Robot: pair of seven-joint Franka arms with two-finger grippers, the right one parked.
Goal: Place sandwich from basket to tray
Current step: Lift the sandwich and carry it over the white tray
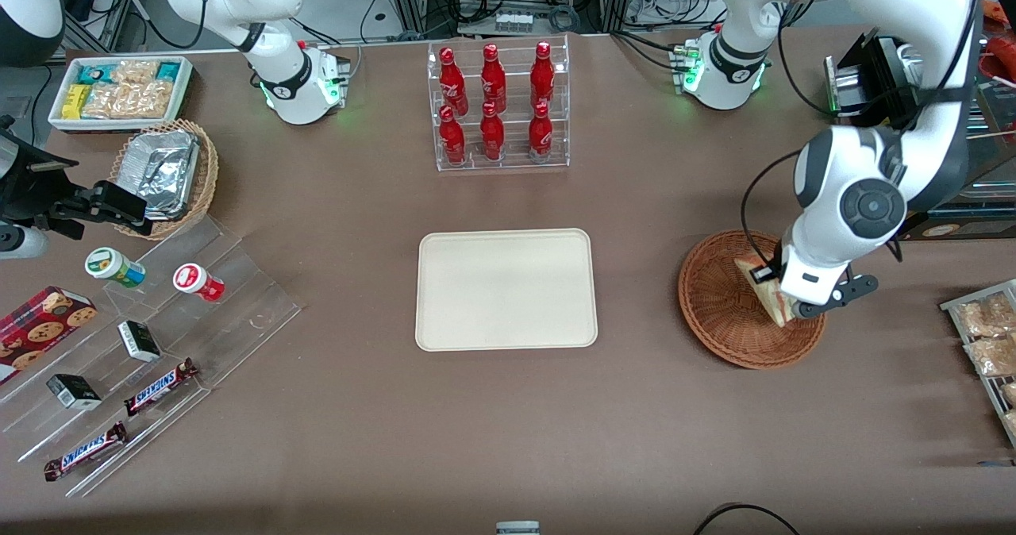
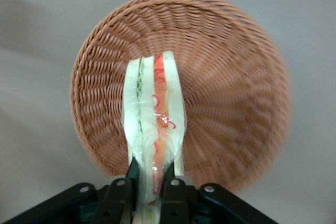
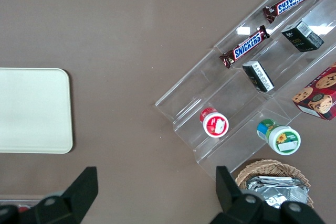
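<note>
The reddish-brown wicker basket [image 1: 718, 313] stands on the table toward the working arm's end; it also shows in the left wrist view [image 2: 226, 77]. My left gripper [image 1: 782, 301] is over the basket and shut on the sandwich [image 1: 752, 271], a pale wedge in clear wrap. In the left wrist view the black fingers [image 2: 132, 174] pinch the sandwich [image 2: 155, 108] at one end, and its red, orange and green layers face the camera above the basket's floor. The cream tray [image 1: 506, 237] lies bare at the table's middle, beside the basket; it also shows in the right wrist view [image 3: 31, 111].
A clear rack of red bottles [image 1: 498, 106] stands farther from the camera than the tray. A wire rack of snack packets [image 1: 988, 336] is at the working arm's end. A clear stepped stand with snacks [image 1: 159, 336], a tan basket with foil [image 1: 167, 174] and a white bin [image 1: 119, 90] lie toward the parked arm's end.
</note>
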